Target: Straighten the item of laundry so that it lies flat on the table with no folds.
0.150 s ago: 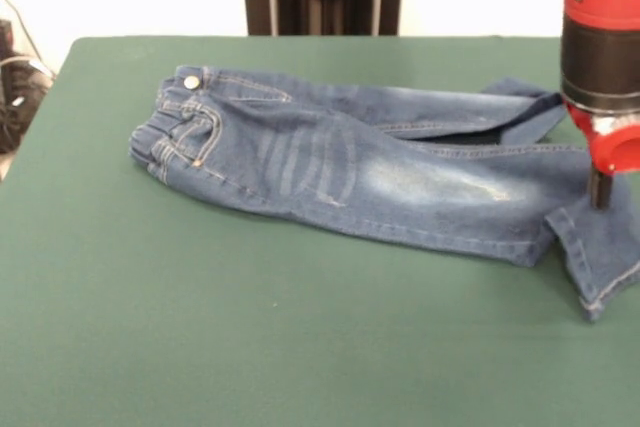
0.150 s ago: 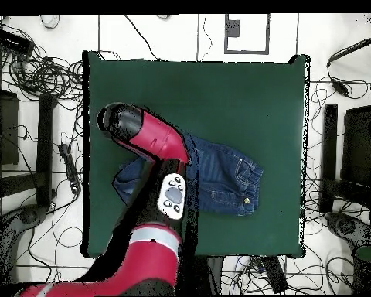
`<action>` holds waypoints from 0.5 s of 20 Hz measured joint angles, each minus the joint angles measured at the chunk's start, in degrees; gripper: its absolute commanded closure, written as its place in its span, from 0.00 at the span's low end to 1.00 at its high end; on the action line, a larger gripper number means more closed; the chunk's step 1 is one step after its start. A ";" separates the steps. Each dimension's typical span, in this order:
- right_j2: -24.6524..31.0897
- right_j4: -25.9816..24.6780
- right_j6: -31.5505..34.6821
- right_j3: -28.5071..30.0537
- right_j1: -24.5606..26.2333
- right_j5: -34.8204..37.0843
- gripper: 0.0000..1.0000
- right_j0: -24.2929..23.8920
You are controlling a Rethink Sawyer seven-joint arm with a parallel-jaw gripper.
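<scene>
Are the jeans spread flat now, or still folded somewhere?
Still folded. The jeans lie lengthwise on the table, but the near leg's cuff is bent sideways below the gripper.

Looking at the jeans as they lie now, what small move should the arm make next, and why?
Probably lower the gripper onto the folded cuff and pull it outward. The jeans lie mostly flat on the table, but this leg end is bent sideways, and the other leg's end is also turned over. The gripper hangs right above the bent cuff; whether it touches the cloth is unclear.
</scene>
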 measured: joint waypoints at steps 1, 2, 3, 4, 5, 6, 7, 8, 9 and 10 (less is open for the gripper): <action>1.63 -1.10 0.00 0.68 -0.43 -1.45 0.00 -1.27; 2.57 -2.08 0.00 0.99 -0.63 -2.21 0.00 -2.10; 3.49 -3.04 0.00 1.25 -0.81 -2.79 0.00 -2.91; 4.49 -4.16 0.00 1.52 -0.97 -3.24 0.00 -3.83; 5.18 -5.07 0.00 1.71 -1.08 -3.32 0.00 -4.50; 6.10 -6.31 0.00 2.03 -1.29 -3.34 0.00 -5.42; 7.23 -7.65 0.00 2.46 -1.70 -3.32 0.00 -6.45; 8.09 -8.68 0.00 2.89 -2.18 -3.27 0.00 -7.27; 8.57 -9.30 0.00 3.20 -2.53 -3.15 0.00 -7.74; 8.87 -9.79 0.00 3.45 -2.83 -3.00 0.00 -8.06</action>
